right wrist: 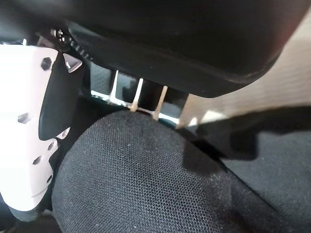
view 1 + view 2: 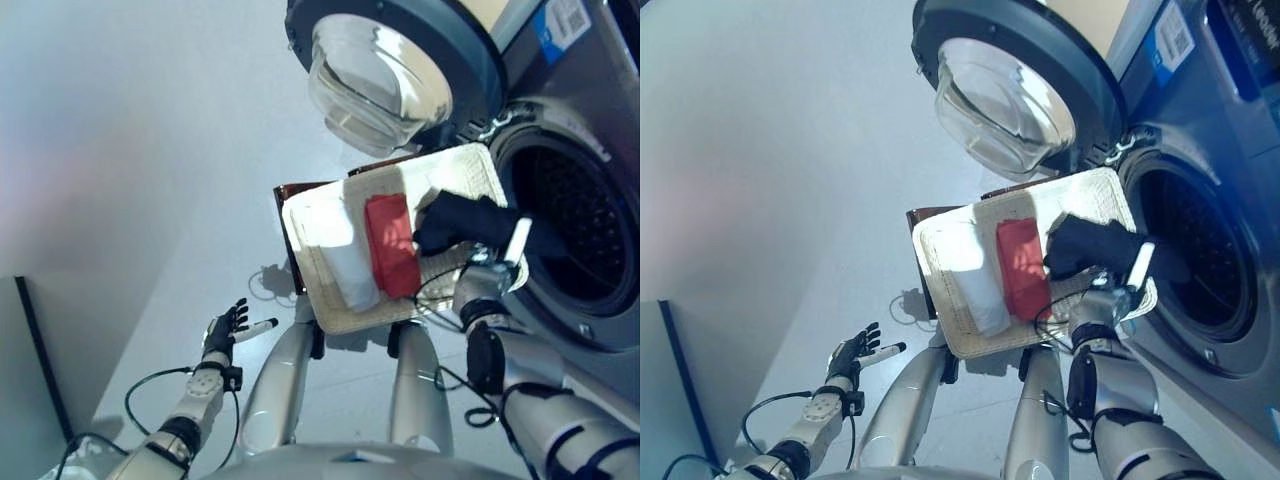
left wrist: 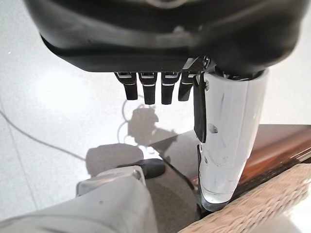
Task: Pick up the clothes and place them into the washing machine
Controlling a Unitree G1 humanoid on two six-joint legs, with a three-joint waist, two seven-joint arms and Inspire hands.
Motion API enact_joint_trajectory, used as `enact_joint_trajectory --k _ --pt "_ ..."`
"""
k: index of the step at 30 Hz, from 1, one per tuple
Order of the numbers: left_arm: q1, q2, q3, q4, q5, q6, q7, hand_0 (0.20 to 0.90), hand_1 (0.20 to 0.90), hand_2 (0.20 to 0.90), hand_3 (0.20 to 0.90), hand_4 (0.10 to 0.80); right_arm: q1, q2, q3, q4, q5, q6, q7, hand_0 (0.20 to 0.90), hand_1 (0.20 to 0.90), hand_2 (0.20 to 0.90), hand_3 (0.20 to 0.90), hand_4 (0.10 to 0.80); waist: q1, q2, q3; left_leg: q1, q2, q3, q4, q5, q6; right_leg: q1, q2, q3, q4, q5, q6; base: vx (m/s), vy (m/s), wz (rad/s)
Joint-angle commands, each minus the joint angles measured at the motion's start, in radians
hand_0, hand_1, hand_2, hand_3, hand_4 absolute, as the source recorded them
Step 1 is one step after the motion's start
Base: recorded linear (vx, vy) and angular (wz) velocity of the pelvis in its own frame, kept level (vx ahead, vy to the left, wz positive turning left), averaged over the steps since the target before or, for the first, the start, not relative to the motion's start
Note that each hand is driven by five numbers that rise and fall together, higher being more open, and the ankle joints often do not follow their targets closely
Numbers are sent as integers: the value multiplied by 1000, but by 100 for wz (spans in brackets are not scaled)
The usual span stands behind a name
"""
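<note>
right hand (image 2: 497, 262) clamps black garment (image 2: 462, 222) off the woven tray (image 2: 330, 305), close to drum opening (image 2: 575, 225) for loading. left hand (image 2: 228, 328) idle, fingers relaxed, holding nothing.

Gleaming under bright light from the right, a pale grey glossy floor (image 2: 130, 150); lying along its lower left edge, a dark narrow strip (image 2: 40, 360).
</note>
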Motion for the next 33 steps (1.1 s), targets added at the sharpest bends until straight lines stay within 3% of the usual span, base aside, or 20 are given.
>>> enact_joint_trajectory --k 1,7,12,15,18,19,22,23,25,27,31,33 --pt "26 16 -1 9 -23 -49 16 900 900 900 900 800 -90 -193 41 -94 -91 -101 -17 200 200 200 200 300 15 39 -48 -71 -27 -40 83 -57 -52 75 22 -18 -183 117 -20 6 42 -9" --pt "55 29 -8 -18 -32 -59 7 900 900 900 900 800 -266 -413 130 -131 -228 -104 -98 200 200 200 200 300 30 81 -53 -88 -27 -32 60 -42 -61 28 19 0 -163 111 -19 -4 8 -10" --pt "95 73 -11 -35 -12 -62 13 900 900 900 900 800 -476 -678 281 -185 -374 -131 -214 200 200 200 200 300 38 98 -68 -126 -28 -21 88 -45 -71 -34 21 2 -83 80 -24 -7 -6 1" --pt "107 83 -14 -52 -3 -64 32 900 900 900 900 800 -531 -743 324 -208 -394 -145 -239 200 200 200 200 300 28 109 -72 -137 -34 -17 100 -51 -70 -65 21 13 -41 65 -27 10 27 6" --pt "97 69 -15 -45 -4 -63 43 900 900 900 900 800 -466 -698 285 -155 -381 -137 -240 208 208 208 208 306 18 114 -67 -139 -38 -8 100 -54 -63 -70 17 18 -45 69 -25 4 30 -10" --pt "92 65 -23 -37 0 -63 44 900 900 900 900 800 -447 -673 270 -100 -367 -114 -218 900 900 900 900 800 20 113 -68 -136 -40 -8 97 -54 -60 -68 18 18 -49 71 -24 -3 23 -4" --pt "65 38 -22 -24 -23 -59 38 900 900 900 900 800 -389 -557 263 -11 -316 -64 -145 900 900 900 900 800 21 118 -65 -125 -36 0 83 -52 -57 -60 22 19 -62 83 -23 0 37 -7" --pt "48 13 -39 -8 -18 -53 35 900 900 900 900 800 -334 -466 237 33 -284 -52 -124 900 900 900 900 800 20 125 -63 -115 -35 3 76 -50 -57 -51 23 19 -69 87 -24 0 21 -9" --pt "47 10 -44 -8 -18 -51 31 900 900 900 900 800 -297 -417 219 58 -271 -45 -110 900 900 900 900 800 22 124 -66 -105 -35 2 70 -49 -57 -39 24 17 -78 89 -24 9 14 -5" --pt "32 -7 -47 13 -15 -39 22 900 900 900 900 800 -221 -278 216 106 -251 3 -59 900 900 900 900 800 28 126 -62 -89 -33 -1 63 -44 -57 -13 23 9 -92 92 -24 1 -19 -8" --pt "27 -6 -42 25 5 -37 18 900 900 900 900 800 -153 -142 213 131 -226 34 -25 900 900 900 900 800 33 117 -54 -65 -33 -12 53 -37 -60 26 20 -8 -112 96 -23 -3 -46 -7" --pt "24 0 -37 24 16 -38 17 900 900 900 900 800 -128 -93 268 142 -285 66 -5 900 900 900 900 800 39 103 -48 -58 -32 -15 51 -31 -61 43 19 -20 -119 100 -24 -9 -63 8"
